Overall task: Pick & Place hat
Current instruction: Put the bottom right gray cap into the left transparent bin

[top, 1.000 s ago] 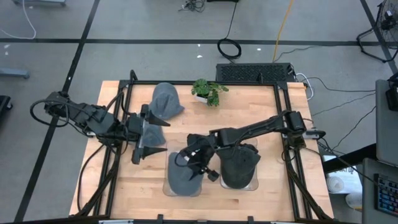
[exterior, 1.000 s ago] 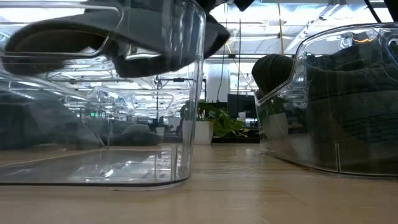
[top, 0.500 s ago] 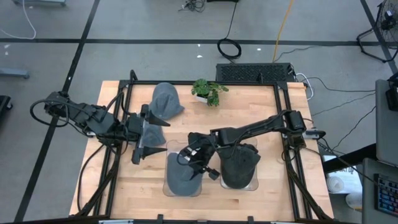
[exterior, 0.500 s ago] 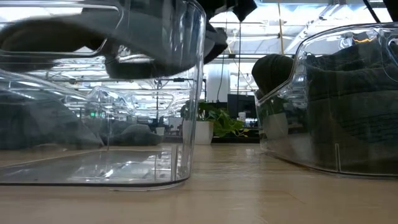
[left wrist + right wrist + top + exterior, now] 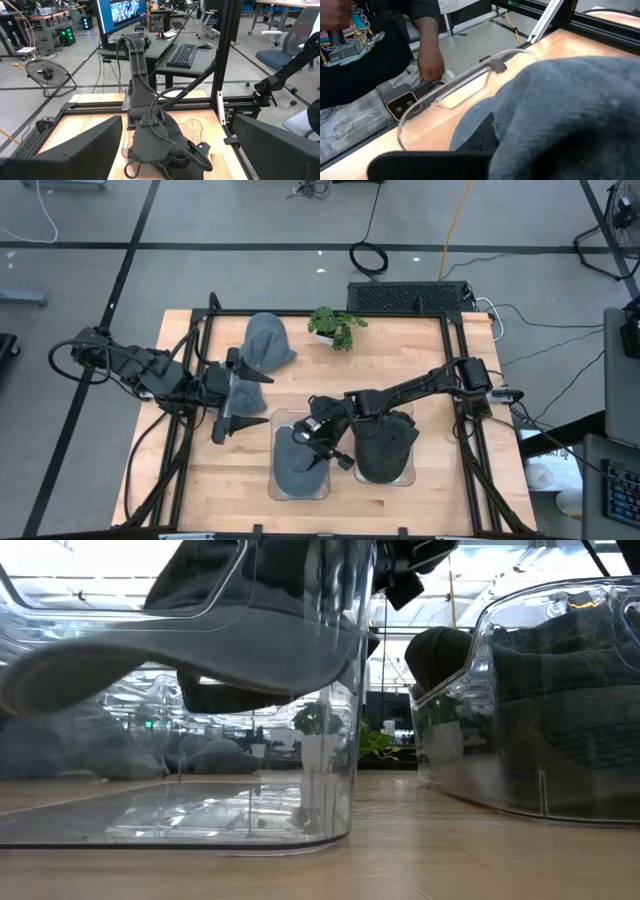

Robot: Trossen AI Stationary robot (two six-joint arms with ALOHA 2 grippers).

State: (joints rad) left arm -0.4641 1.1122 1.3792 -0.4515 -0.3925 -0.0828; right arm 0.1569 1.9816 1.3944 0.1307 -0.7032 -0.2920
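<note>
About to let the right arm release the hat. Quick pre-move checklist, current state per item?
1. Right end effector shut on the grey hat: ok.
2. Hat over the left clear bin, not the right clear bin: ok in the high view.
3. Hat down on the bin floor: not ok; the low view shows its brim hanging above the floor.
4. Right bin already filled by the dark hat: ok.
5. Left end effector open and away from the bins, beside the spare grey hat: ok.
6. Person's hand near the table edge beyond the bin, in the right wrist view: cannot tell whether it is clear of the arm's path.
</note>
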